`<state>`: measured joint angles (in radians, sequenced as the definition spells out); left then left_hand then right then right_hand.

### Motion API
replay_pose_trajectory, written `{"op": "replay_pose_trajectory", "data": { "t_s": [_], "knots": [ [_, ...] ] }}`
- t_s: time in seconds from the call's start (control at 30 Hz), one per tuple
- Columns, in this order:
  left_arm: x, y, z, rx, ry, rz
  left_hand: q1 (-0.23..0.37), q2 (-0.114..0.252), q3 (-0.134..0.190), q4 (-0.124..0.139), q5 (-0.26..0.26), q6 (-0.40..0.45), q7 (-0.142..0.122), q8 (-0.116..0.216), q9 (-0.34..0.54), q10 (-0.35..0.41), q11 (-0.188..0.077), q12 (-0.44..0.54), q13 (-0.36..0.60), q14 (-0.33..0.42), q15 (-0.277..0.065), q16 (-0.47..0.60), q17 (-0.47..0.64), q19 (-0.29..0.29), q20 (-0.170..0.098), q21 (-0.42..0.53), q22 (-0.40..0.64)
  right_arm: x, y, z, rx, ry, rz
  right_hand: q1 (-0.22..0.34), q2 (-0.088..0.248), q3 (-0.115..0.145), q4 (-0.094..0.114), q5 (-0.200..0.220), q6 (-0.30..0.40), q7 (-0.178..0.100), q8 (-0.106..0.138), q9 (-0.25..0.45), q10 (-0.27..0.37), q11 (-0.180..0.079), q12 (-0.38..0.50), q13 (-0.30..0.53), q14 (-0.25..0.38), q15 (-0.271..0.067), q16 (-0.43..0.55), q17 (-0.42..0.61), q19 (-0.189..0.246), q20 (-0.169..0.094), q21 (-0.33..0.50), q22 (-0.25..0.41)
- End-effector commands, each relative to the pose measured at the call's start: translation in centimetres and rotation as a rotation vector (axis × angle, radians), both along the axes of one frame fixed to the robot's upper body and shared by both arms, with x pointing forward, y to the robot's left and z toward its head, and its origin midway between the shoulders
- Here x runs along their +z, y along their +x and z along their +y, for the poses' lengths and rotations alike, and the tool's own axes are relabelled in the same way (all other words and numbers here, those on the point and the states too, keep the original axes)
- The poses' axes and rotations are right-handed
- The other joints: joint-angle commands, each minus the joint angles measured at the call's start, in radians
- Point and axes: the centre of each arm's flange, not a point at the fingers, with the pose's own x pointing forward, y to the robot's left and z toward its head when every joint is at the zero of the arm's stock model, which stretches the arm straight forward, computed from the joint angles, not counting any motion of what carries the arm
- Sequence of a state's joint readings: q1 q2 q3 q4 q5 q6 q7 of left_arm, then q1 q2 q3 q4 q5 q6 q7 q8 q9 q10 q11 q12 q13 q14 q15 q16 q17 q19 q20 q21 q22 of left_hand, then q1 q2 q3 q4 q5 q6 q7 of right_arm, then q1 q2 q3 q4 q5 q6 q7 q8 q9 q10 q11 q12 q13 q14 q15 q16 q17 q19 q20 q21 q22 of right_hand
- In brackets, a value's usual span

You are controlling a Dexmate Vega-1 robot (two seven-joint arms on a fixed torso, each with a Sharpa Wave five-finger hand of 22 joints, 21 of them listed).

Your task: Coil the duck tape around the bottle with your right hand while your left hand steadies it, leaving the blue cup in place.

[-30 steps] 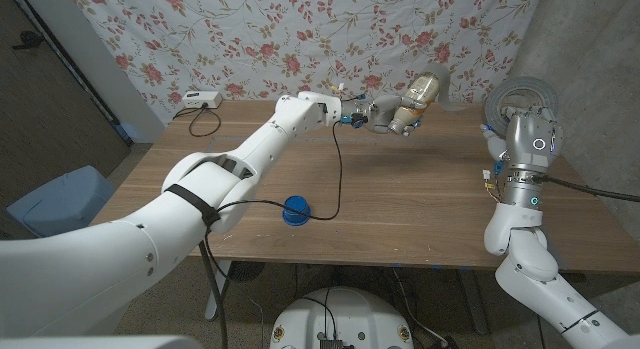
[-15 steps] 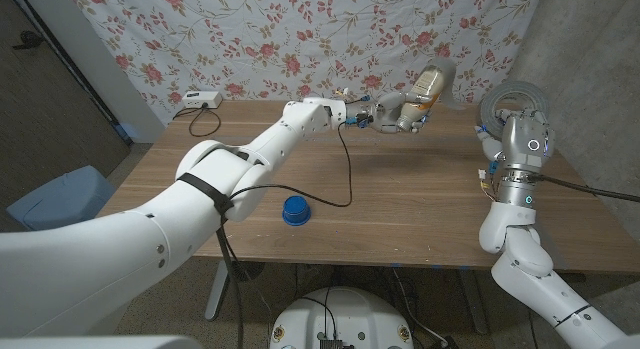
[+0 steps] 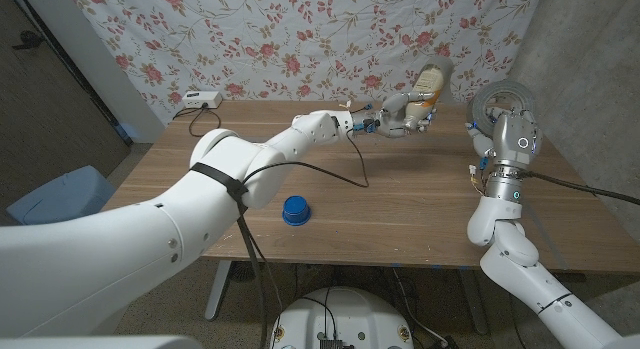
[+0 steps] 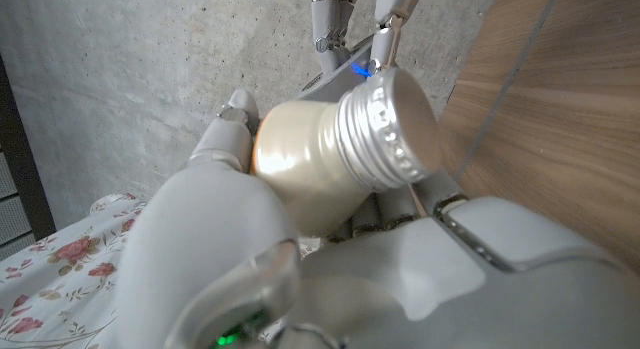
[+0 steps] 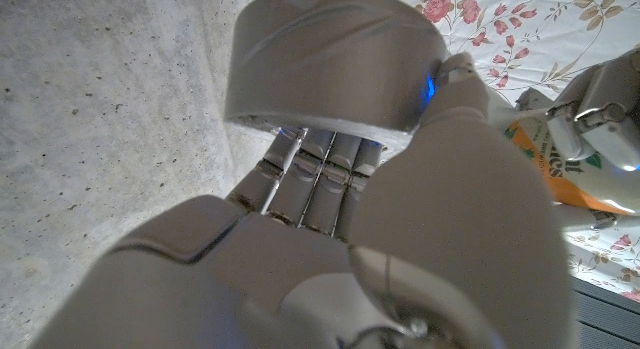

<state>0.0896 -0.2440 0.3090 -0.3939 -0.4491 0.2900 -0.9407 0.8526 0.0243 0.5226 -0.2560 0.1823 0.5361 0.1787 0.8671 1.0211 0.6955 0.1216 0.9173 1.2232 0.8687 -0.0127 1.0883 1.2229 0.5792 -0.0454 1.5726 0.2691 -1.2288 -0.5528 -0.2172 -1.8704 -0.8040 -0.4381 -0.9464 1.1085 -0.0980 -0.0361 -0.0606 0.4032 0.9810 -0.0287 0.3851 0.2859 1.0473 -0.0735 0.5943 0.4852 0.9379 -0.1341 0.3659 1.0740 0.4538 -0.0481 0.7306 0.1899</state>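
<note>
Floral cloth hung behind the table [image 3: 420, 204]. Left hand [image 3: 398, 117] gripped the bottle [image 3: 428, 85] aloft; right hand [image 3: 487, 139] held the tape [image 3: 497, 97] just beside. Best approach: align the roll's hole with the cap, bottle unmoving, cup [image 3: 294, 210] well clear.

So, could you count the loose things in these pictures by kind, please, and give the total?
Bottle, held up by the left hand: 1
Tape roll, held by the right hand: 1
Blue cup on the table: 1
White box at the far corner: 1
Total: 4
</note>
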Motion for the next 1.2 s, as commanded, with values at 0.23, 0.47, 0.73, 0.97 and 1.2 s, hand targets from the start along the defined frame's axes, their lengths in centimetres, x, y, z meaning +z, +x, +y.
{"op": "replay_pose_trajectory", "data": {
  "t_s": [0.23,0.47,0.73,0.97,1.2],
  "knots": [
    [-3.6,-1.2,-3.7,-0.036,-0.083,0.199,-0.092,0.176,0.286,0.268,0.018,0.166,-0.083,0.298,0.216,0.178,-0.18,0.248,0.014,0.127,-0.13,0.032,0.005,0.027,-0.007,0.003,-0.001,0.2,2.4,0.9,0.055,0.034,-0.009,0.236,0.232,0.005,-0.003,0.007,0.126,-0.114,0.008,0.003,0.083,-0.075,-0.004,0.006,0.015,-0.096,-0.01,0.0,0.006,-0.019,0.006,0.002],
    [-3.0,-2.4,-4.3,-0.12,-0.07,0.176,-0.104,0.177,0.294,0.269,0.026,0.158,-0.088,0.332,0.218,0.175,-0.187,0.279,0.014,0.138,-0.139,0.048,0.005,0.036,-0.017,0.002,-0.003,0.0,3.7,1.3,0.111,0.065,0.025,0.235,0.232,0.005,-0.003,0.008,0.127,-0.114,0.008,0.002,0.086,-0.075,-0.007,0.004,0.019,-0.096,-0.012,0.001,0.007,-0.018,0.009,0.002],
    [-2.5,-3.1,-4.9,-0.16,-0.074,0.16,-0.115,0.177,0.3,0.271,0.031,0.149,-0.091,0.362,0.218,0.168,-0.189,0.306,0.015,0.138,-0.136,0.061,0.006,0.037,-0.018,0.001,-0.005,0.1,5.2,2.4,0.178,0.055,0.058,0.235,0.231,0.005,-0.004,0.009,0.125,-0.111,0.008,0.002,0.085,-0.071,-0.009,0.006,0.022,-0.097,-0.012,0.004,0.008,-0.018,0.012,0.002],
    [-2.2,-3.7,-5.2,-0.194,-0.082,0.158,-0.122,0.178,0.304,0.273,0.034,0.148,-0.09,0.383,0.218,0.166,-0.188,0.324,0.014,0.135,-0.139,0.068,0.006,0.039,-0.019,0.001,-0.006,-0.1,6.1,3.2,0.197,0.035,0.08,0.234,0.232,0.005,-0.004,0.01,0.124,-0.112,0.008,0.002,0.082,-0.072,-0.011,0.01,0.023,-0.096,-0.014,0.007,0.01,-0.019,0.016,0.002],
    [-1.7,-4.1,-5.5,-0.222,-0.102,0.156,-0.132,0.179,0.311,0.276,0.036,0.138,-0.094,0.41,0.217,0.157,-0.192,0.348,0.014,0.134,-0.142,0.079,0.005,0.042,-0.021,0.001,-0.008,-0.3,6.5,3.4,0.214,0.021,0.09,0.234,0.232,0.006,-0.005,0.01,0.126,-0.11,0.008,0.0,0.085,-0.071,-0.013,0.009,0.023,-0.096,-0.016,0.01,0.013,-0.018,0.02,0.003]
  ]
}}
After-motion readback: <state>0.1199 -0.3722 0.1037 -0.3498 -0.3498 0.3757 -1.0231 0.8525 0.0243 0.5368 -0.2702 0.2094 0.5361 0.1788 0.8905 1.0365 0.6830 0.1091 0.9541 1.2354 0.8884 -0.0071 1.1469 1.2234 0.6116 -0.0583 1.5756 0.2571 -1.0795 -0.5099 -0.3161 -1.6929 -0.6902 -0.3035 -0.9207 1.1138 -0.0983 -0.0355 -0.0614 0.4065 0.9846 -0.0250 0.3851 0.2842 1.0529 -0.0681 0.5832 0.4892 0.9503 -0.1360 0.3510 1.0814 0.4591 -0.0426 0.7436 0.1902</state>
